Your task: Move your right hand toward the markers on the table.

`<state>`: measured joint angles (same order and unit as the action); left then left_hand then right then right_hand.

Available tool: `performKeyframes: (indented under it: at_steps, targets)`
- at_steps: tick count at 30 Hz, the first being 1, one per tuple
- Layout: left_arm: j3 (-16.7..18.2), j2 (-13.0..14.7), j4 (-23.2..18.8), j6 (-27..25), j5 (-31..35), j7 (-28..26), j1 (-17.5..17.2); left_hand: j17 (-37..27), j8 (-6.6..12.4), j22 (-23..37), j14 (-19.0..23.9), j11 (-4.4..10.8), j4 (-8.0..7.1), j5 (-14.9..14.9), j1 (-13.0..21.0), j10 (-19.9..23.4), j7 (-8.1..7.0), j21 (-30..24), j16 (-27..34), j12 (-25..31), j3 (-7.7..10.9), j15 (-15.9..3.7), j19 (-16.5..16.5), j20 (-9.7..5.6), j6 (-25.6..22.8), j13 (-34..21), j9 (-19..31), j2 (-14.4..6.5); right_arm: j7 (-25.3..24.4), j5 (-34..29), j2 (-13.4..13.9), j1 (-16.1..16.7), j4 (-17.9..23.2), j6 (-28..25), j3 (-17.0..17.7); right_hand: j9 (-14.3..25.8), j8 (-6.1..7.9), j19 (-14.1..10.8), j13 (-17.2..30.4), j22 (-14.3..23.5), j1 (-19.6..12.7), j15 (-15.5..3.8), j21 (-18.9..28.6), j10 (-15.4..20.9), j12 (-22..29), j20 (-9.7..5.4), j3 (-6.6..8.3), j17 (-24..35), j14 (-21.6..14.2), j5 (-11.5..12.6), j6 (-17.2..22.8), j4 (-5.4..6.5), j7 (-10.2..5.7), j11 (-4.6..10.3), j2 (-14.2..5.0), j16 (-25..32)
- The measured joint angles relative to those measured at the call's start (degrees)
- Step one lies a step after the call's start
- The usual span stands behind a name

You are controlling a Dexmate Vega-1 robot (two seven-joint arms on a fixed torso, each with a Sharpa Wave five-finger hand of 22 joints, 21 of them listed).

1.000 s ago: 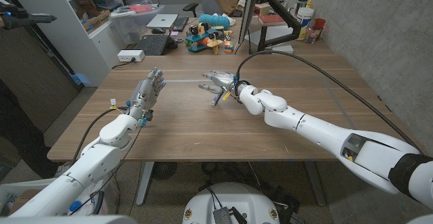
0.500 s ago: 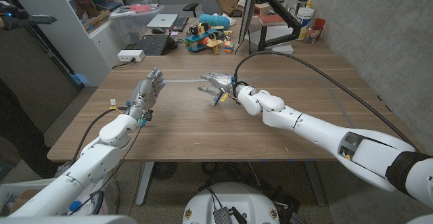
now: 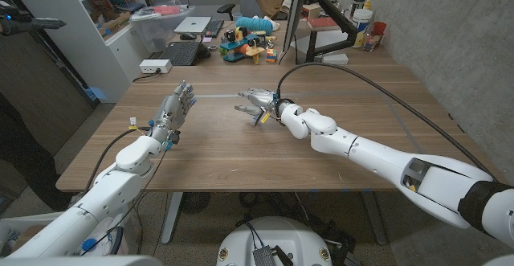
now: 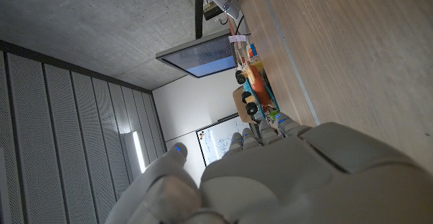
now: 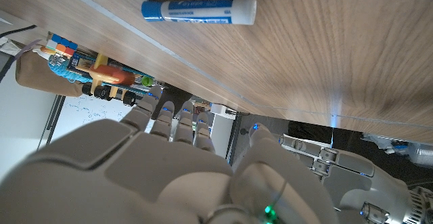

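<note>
My right hand (image 3: 255, 104) hovers empty, fingers spread, over mid-table just beside a blue marker (image 5: 199, 10) lying on the wood, and I judge a low reach could knock it rolling away.

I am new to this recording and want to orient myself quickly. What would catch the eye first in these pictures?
First, the right hand, stretched out over the middle of the wooden table, fingers apart and holding nothing. In the right wrist view a blue and white marker lies on the wood just beyond it. The left hand hovers edge-down above the table's left, and colourful toys crowd the far edge.
</note>
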<state>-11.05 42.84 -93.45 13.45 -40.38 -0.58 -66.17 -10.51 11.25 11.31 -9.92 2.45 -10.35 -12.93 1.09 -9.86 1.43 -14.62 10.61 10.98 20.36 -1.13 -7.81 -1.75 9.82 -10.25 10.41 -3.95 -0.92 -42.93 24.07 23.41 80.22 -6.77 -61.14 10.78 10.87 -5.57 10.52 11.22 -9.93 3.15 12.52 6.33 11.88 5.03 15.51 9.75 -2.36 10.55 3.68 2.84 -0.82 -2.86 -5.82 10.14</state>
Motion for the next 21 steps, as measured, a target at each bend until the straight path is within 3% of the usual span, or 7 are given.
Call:
performKeyframes:
  at_steps: [21]
  targets:
    - [1.23, 1.31, 0.74, 0.94, -1.12, 2.43, -0.89, 0.0, 0.0, 0.0, 0.0, 0.0, 0.0, 0.0, 0.0, 0.0, 0.0, 0.0, 0.0, 0.0, 0.0, 0.0, 0.0, 0.0, 0.0, 0.0, 0.0, 0.0, 0.99, -1.47, -0.21, 0.42, 1.43, -2.88, -0.48, 0.0, 0.0, 0.0, 0.0, 0.0, 0.0, 0.01, 0.0, 0.22, 0.0, -0.01, 0.0, 0.0, 0.0, -0.25, 0.0, 0.0, 0.0, 0.21, 0.0, 0.0]
